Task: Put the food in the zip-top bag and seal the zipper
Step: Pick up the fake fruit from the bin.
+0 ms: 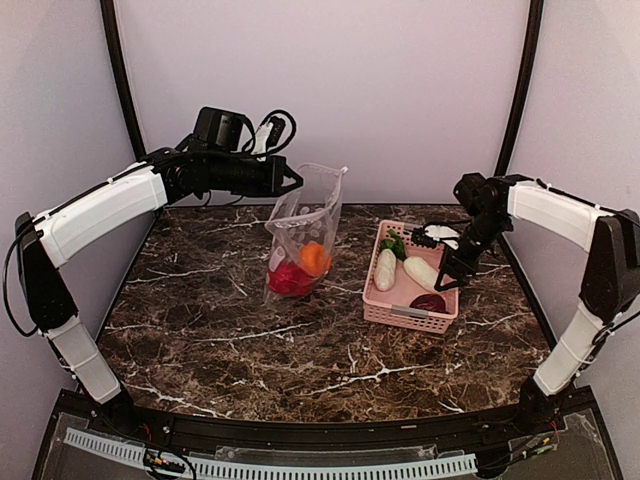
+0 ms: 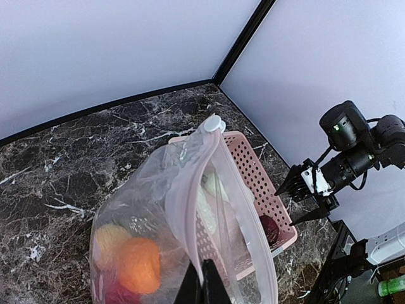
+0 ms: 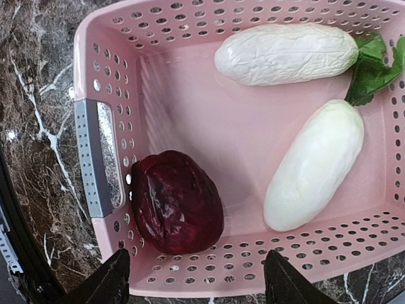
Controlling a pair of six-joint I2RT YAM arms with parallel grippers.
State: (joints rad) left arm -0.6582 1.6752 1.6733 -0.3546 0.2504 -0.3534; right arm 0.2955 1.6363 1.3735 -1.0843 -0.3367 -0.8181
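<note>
The zip-top bag (image 1: 300, 235) was found pinched at its rim by the left gripper (image 1: 293, 180). The right gripper (image 3: 197, 275) was noted spread and empty above the dark red piece (image 3: 177, 209). A descent astride it was advised.

A pink slotted basket (image 1: 372, 300) stands on the right half of the dark, white-veined marble bench (image 1: 200, 330), well apart from the left edge. A grey perforated handle (image 3: 88, 158) is set into its near short wall. Plain pale walls (image 1: 400, 80) close in the back and sides, with black posts (image 1: 520, 90) at the corners. A white slotted strip (image 1: 300, 465) runs along the near edge.
</note>
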